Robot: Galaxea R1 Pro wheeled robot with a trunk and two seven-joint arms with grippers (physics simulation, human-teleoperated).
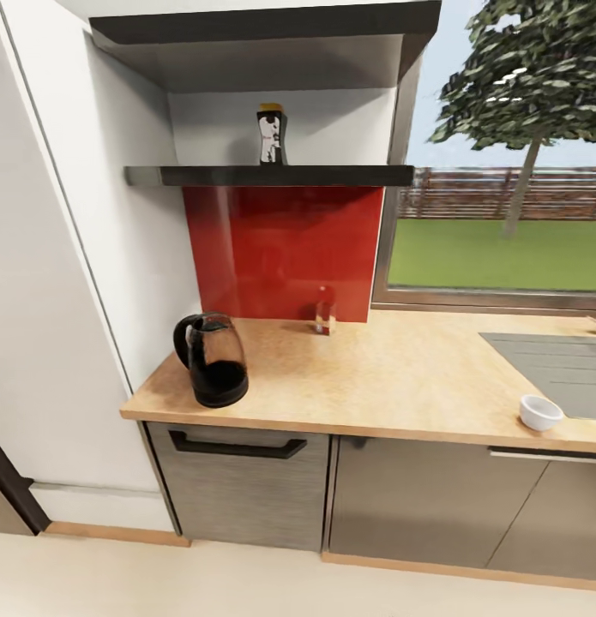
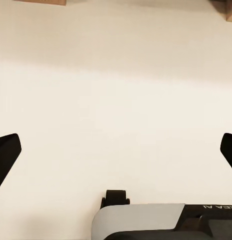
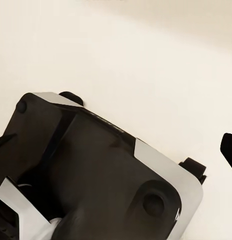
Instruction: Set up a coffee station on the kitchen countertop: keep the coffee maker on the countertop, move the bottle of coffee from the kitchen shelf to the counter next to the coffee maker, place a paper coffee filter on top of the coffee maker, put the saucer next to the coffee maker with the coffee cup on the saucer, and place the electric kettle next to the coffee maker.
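Note:
The bottle of coffee [image 1: 270,135], dark with a yellow-tan lid and white label, stands on the black kitchen shelf [image 1: 272,176]. Below it, the electric kettle [image 1: 212,360] sits upright near the left end of the kitchen countertop [image 1: 375,377]. A small white rounded cup [image 1: 540,412] rests near the counter's front edge beside the sink; no handle is visible on it. The coffee maker, saucer and paper filter are out of view. My left gripper [image 2: 116,152] hangs open over the cream floor, holding nothing. My right gripper [image 3: 116,147] is open above my own dark base [image 3: 95,175].
A grey inset sink [image 1: 555,364] occupies the counter's right side. A small tan object [image 1: 323,320] stands against the red backsplash [image 1: 285,253]. A white wall panel [image 1: 66,257] bounds the counter's left end. Below are a drawer with a black handle [image 1: 237,447] and grey cabinet doors.

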